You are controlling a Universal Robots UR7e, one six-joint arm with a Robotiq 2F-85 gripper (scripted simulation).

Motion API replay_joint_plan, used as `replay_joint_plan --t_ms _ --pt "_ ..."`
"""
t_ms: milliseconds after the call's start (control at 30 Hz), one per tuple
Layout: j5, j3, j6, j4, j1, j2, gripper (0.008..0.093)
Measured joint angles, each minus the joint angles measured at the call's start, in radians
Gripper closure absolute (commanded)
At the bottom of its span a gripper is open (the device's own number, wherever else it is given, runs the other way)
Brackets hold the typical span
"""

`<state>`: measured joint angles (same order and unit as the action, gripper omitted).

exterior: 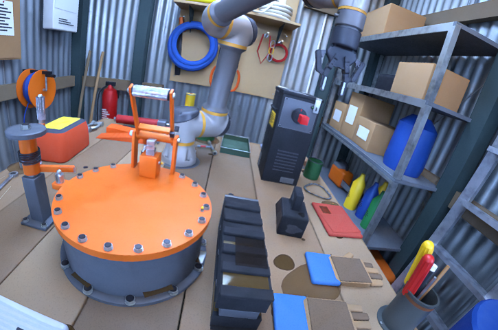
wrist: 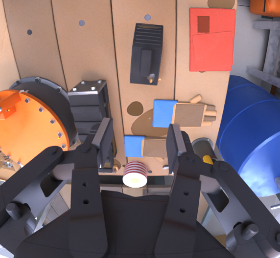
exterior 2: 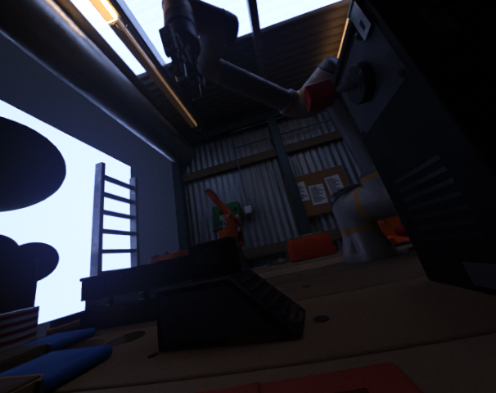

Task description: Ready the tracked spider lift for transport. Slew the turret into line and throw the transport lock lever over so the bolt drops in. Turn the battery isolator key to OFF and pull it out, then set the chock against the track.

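Note:
The black chock (exterior: 292, 213) (wrist: 145, 54) lies on the bench apart from the black track (exterior: 241, 260) (wrist: 90, 106), to the track's right. The orange turret (exterior: 130, 206) (wrist: 28, 124) sits left of the track, with its orange lever frame (exterior: 153, 128) on top. The battery box (exterior: 288, 134) stands behind the chock, and the red isolator key (exterior: 303, 119) (exterior 2: 319, 95) sticks out of its face. My gripper (exterior: 339, 74) (wrist: 139, 140) hangs high above the bench, up and to the right of the battery box. It is open and holds nothing.
Behind the bench stand a corrugated wall, a pegboard with a blue hose (exterior: 192, 48), and the arm's base. A shelf rack (exterior: 409, 116) with boxes and a blue drum fills the right side. Gloves (exterior: 341, 270), a red pad (exterior: 336, 220) and a striped cup (wrist: 134, 174) lie near the chock.

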<state>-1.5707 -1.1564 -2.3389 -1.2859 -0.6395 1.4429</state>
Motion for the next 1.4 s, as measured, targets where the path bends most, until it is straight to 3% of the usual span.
replay_joint_plan --t_ms 767,1000,1400 --pt "0.0 -0.368 0.0 -0.331 0.002 0.034 0.0484" --pt "0.0 -0.406 0.0 -0.372 0.002 0.032 0.0484" --pt "0.0 -0.409 0.0 -0.376 0.002 0.032 0.0484"
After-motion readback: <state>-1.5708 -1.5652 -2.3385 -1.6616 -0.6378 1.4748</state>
